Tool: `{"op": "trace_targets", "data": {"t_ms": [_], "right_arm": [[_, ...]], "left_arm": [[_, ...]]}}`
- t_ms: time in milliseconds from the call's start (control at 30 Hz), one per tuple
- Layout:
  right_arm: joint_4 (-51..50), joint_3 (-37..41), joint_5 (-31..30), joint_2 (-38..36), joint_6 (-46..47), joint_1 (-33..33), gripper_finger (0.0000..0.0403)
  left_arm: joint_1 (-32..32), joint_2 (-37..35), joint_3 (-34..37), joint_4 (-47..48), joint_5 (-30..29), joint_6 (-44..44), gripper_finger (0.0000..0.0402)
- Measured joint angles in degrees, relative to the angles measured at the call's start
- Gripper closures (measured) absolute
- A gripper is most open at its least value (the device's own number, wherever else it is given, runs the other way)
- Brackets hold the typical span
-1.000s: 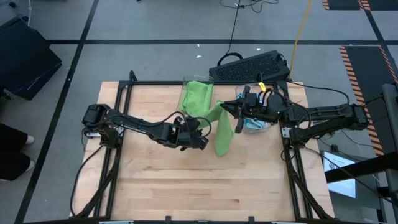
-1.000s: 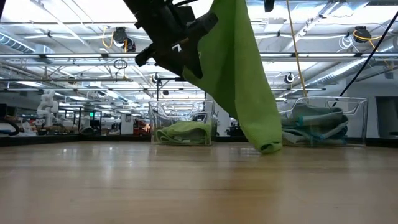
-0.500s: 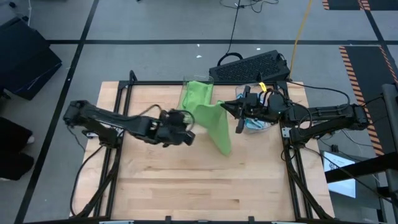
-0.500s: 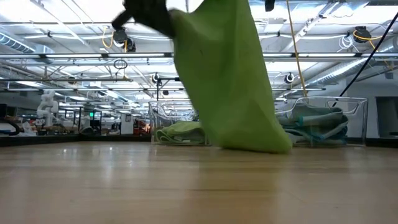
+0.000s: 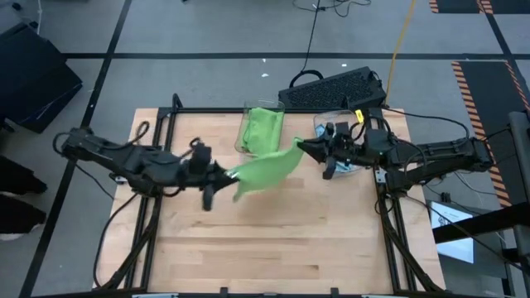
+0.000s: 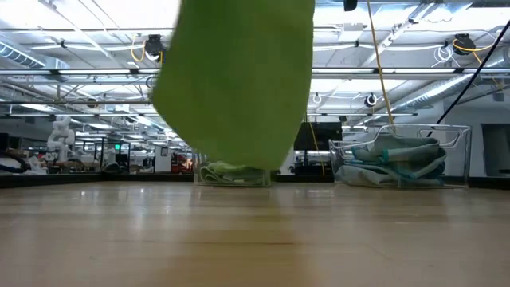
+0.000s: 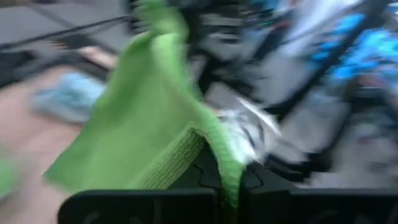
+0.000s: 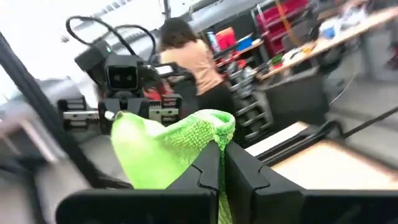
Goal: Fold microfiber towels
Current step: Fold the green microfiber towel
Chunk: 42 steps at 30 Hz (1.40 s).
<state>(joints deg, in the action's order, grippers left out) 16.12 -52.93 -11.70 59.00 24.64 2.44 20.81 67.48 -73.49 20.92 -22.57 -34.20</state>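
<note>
A lime green microfiber towel (image 5: 265, 168) is spread in the air between my two grippers, over the middle of the table. In the low view the towel (image 6: 235, 80) hangs clear of the tabletop. My left gripper (image 5: 222, 176) is shut on the towel's left end. My right gripper (image 5: 300, 147) is shut on its right end. More green towels lie in a clear bin (image 5: 263, 128), and light blue ones lie in a second bin (image 6: 398, 159). My left gripper pinches an edge of the towel (image 7: 225, 163) between its two fingers, coming level from the table's left side. The towel runs away from the fingers toward my right gripper, lifted clear of the table. My right gripper pinches a bunched corner of the towel (image 8: 219, 129) between its two fingers, coming level from the table's right side. The cloth folds over the fingertips and hangs below them, clear of the table.
The two clear bins stand at the table's far edge, the green one (image 6: 231, 171) left of the blue one (image 5: 344, 163). A black case with a handle lies beyond the far edge. A person (image 8: 186, 62) shows in the room behind. Bare wooden tabletop (image 5: 273, 240) lies toward the near edge.
My left gripper has gone toward the table's left edge with one edge of the towel. The towel, which hung in a narrow drape below my right gripper, is now drawn out sideways between the two grippers, and its lower end has risen off the table.
</note>
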Motion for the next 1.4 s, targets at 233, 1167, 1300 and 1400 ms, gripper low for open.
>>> {"op": "trace_targets", "data": {"t_ms": [233, 1167, 1300, 1400], "right_arm": [[1.3, 0.0, 0.0, 0.0, 18.2, 6.7, 0.0399], [8.3, -1.1, 10.2, 10.2, 46.3, 30.7, 0.0399], [1.9, -1.1, 9.0, 10.2, 45.3, 26.8, 0.0399], [2.3, -1.1, 7.5, 9.5, 43.0, 23.8, 0.0399]], "left_arm": [[7.5, -1.2, 0.0, -16.2, 8.7, -1.0, 0.0401], [24.0, 12.0, 0.0, -18.6, 3.2, -13.7, 0.0401], [22.3, 11.2, 0.1, -13.6, -3.6, -15.4, 0.0401], [22.0, 7.9, -0.3, -13.6, -14.4, -10.5, 0.0401]]}}
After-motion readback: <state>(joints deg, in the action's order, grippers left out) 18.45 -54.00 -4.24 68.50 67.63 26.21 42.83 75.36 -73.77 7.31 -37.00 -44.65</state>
